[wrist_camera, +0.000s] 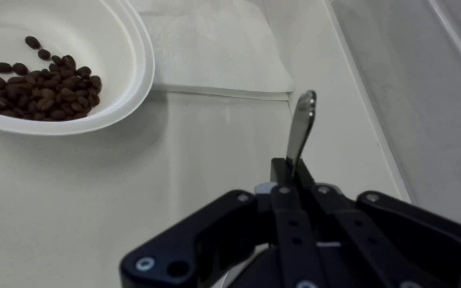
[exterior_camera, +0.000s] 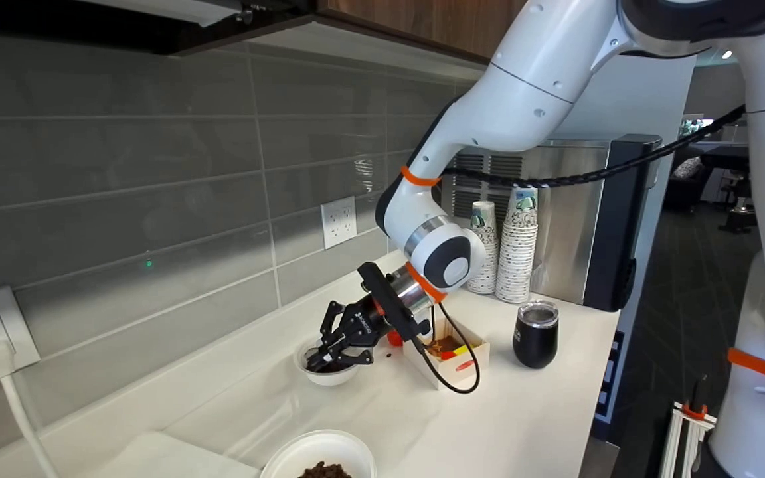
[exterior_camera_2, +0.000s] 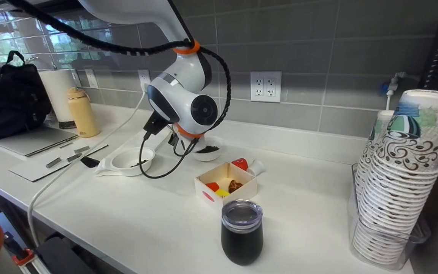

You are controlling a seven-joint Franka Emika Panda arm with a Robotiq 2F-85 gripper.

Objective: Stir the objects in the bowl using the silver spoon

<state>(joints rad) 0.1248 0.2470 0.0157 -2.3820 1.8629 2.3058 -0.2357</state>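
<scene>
The small white bowl [exterior_camera: 331,380] stands close to the tiled wall. It also shows in an exterior view [exterior_camera_2: 207,156], partly behind the arm, with dark bits, the objects [exterior_camera_2: 209,149], heaped inside. My gripper [exterior_camera: 318,362] is tilted down, with its fingertips at or over the bowl in that view. In the wrist view my gripper [wrist_camera: 293,170] is shut on the silver spoon [wrist_camera: 301,126]. The end of the slim handle sticks up out of the fingertips. The spoon's lower end is hidden, and the bowl is mostly hidden behind the gripper there.
A wider white dish [wrist_camera: 144,76] with brown coffee beans [wrist_camera: 50,94] stands beside a folded white napkin [wrist_camera: 222,48]. A square box [exterior_camera_2: 207,195] holds yellow and red pieces. A black tumbler [exterior_camera_2: 242,239] and stacked paper cups [exterior_camera_2: 394,198] stand farther along. The tiled wall [exterior_camera: 210,332] rises behind the bowl.
</scene>
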